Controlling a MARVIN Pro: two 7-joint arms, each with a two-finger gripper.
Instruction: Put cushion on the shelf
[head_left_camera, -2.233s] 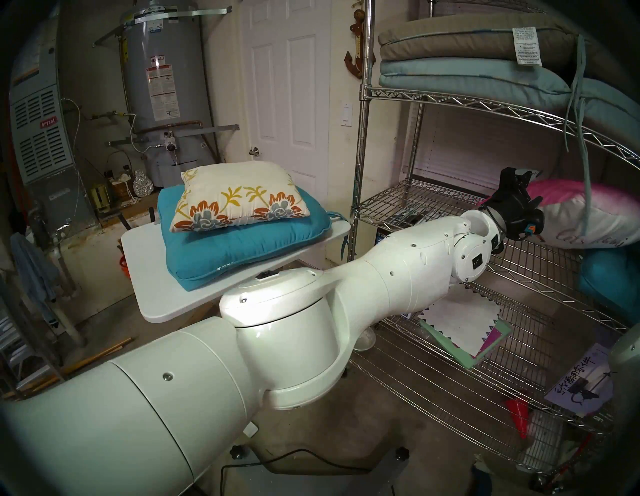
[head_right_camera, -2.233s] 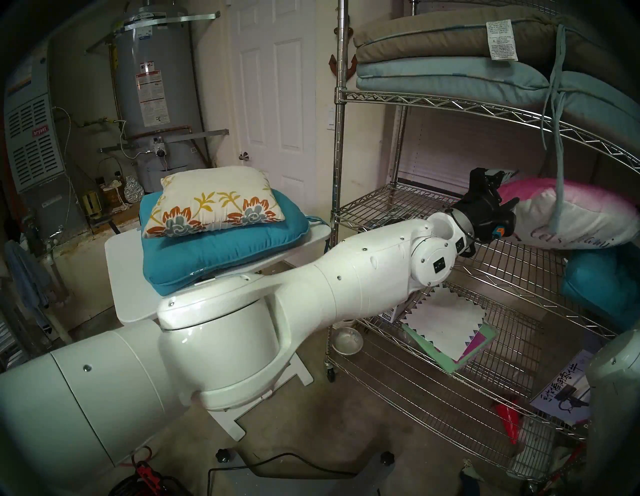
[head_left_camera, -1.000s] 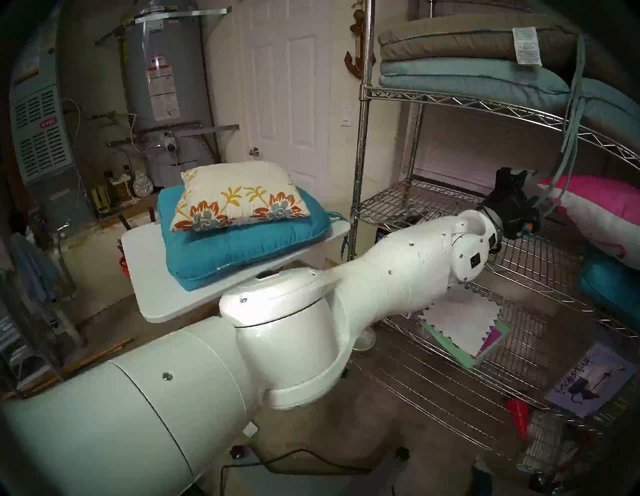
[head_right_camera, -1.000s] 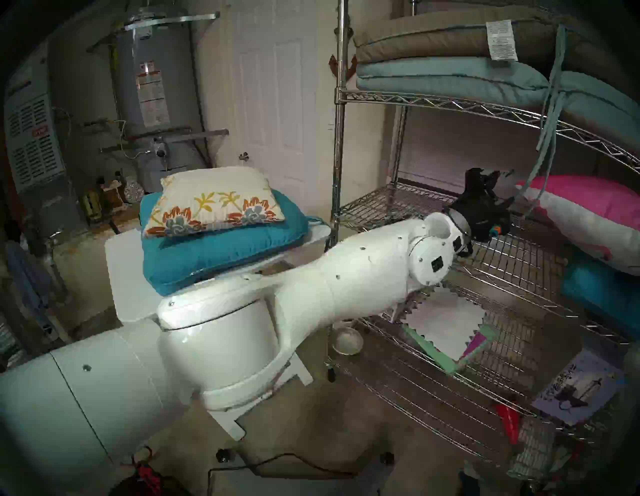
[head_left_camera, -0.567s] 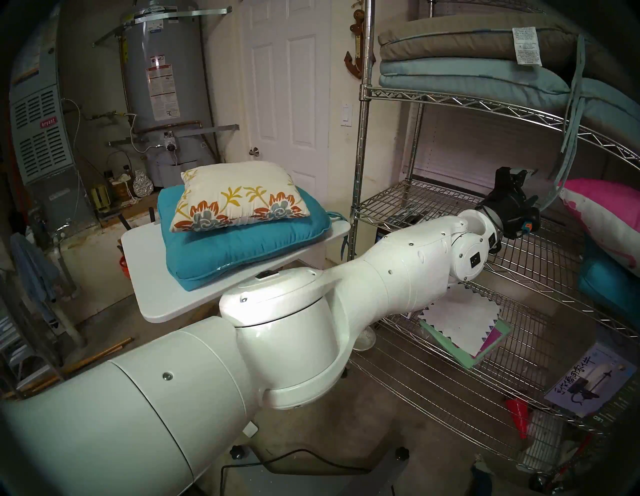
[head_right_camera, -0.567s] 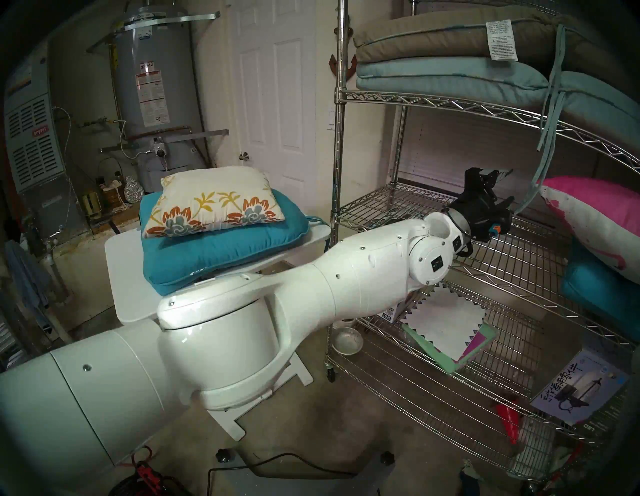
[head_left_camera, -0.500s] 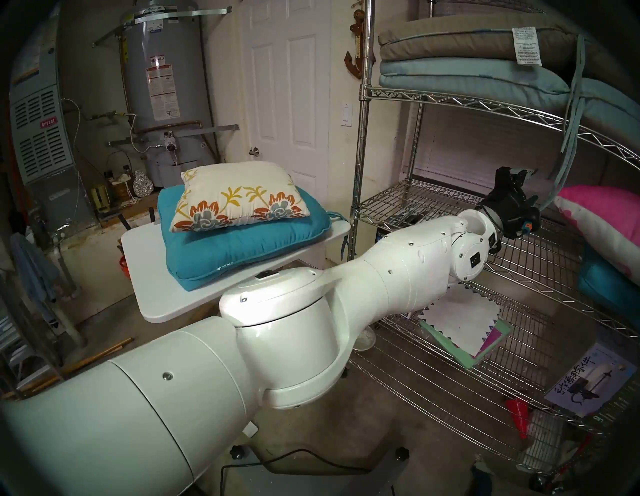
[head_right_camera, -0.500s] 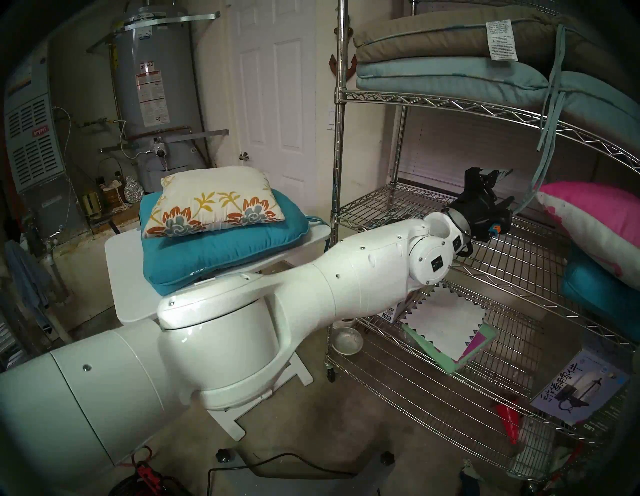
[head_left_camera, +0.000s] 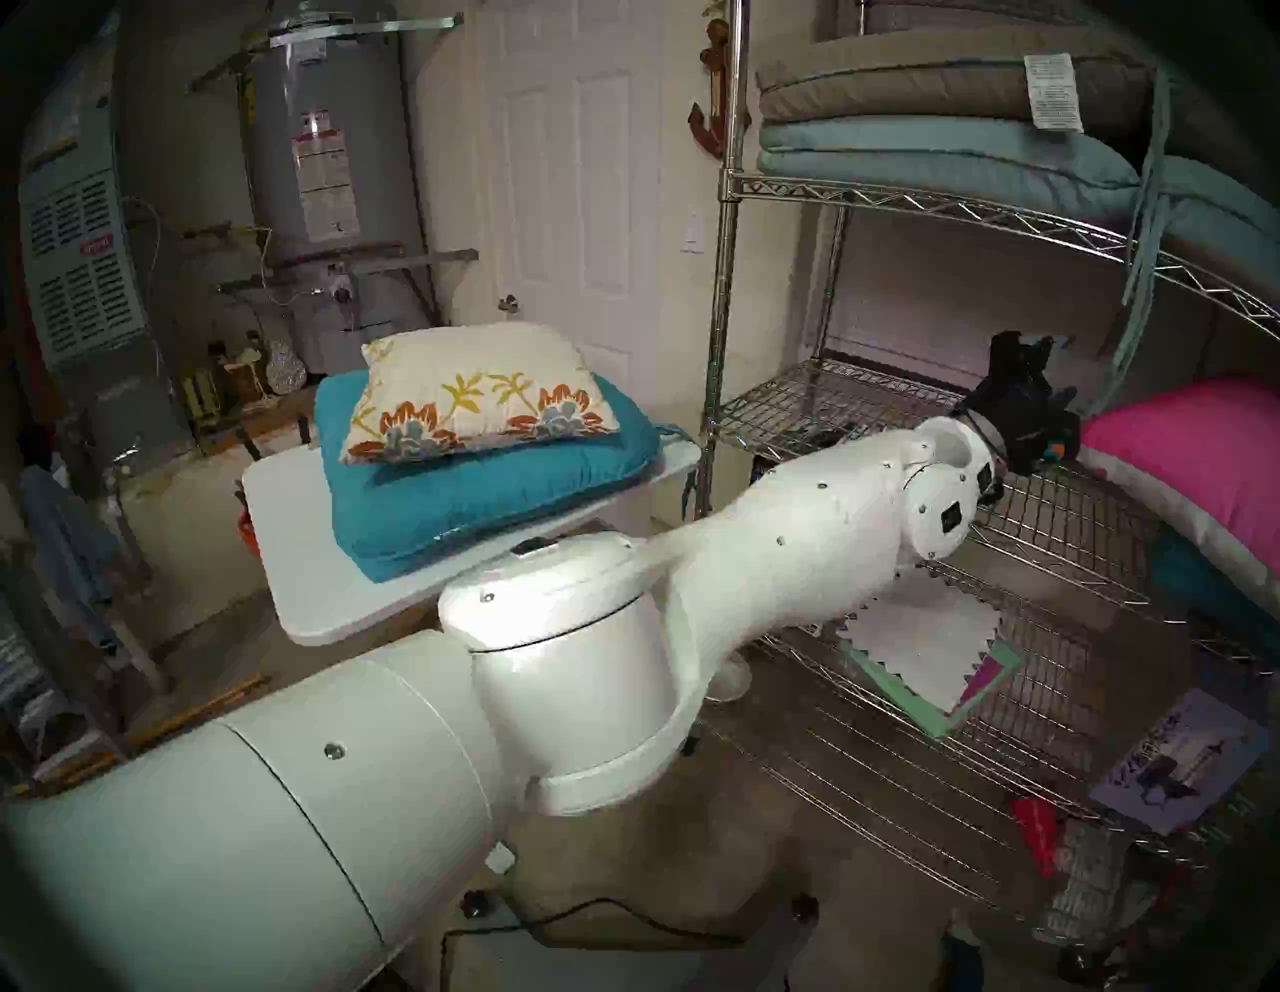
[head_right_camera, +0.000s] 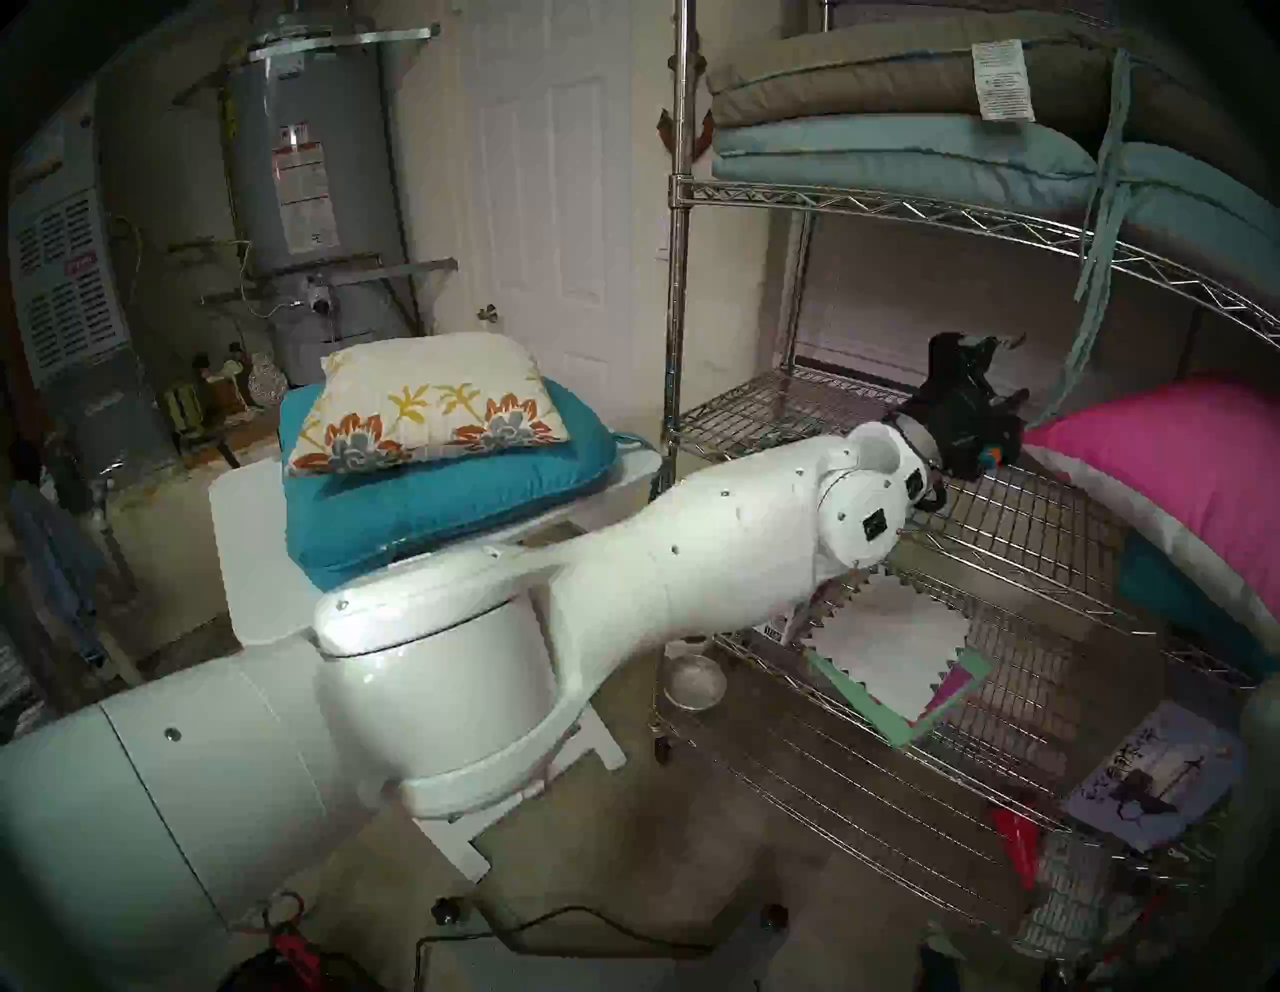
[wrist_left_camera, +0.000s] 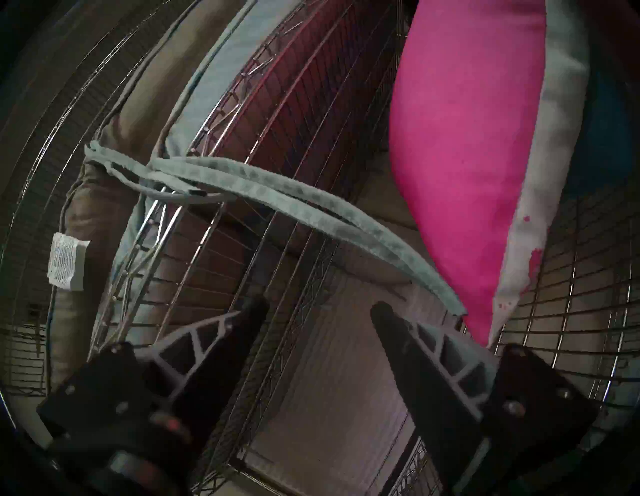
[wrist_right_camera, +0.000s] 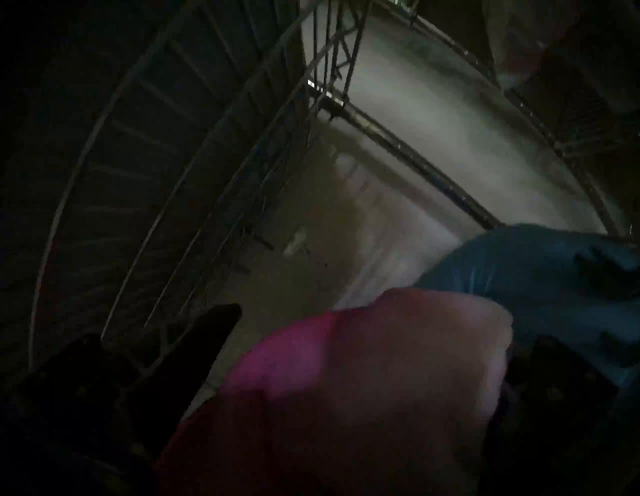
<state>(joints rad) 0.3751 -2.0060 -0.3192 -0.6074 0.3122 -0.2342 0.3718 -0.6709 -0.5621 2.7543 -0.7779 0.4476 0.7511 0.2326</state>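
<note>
The cream floral cushion (head_left_camera: 478, 395) lies on a teal cushion (head_left_camera: 485, 499) on the white table (head_left_camera: 312, 568), left of the chrome wire shelf (head_left_camera: 724, 277); no gripper touches it. It also shows in the head right view (head_right_camera: 429, 402). My left gripper (head_left_camera: 1028, 343) is inside the shelf's middle tier, open and empty (wrist_left_camera: 318, 308), just left of the pink-to-white pillow (head_left_camera: 1191, 457). My right gripper (wrist_right_camera: 374, 329) shows only in its dark wrist view, its fingers wide apart with that pillow (wrist_right_camera: 363, 381) between them.
Flat brown and pale blue cushions (head_left_camera: 935, 118) fill the tier above, their ties (wrist_left_camera: 311, 204) hanging beside my left gripper. Another teal cushion (head_left_camera: 1177, 575) lies under the pink pillow. Papers (head_left_camera: 928, 644) lie on the lower tier. A water heater (head_left_camera: 318, 173) stands behind the table.
The pink pillow has tipped down from a steep tilt to lie flatter, pink side up, nearer my left gripper. The left gripper stays open and nearly still. The floral cushion has not moved.
</note>
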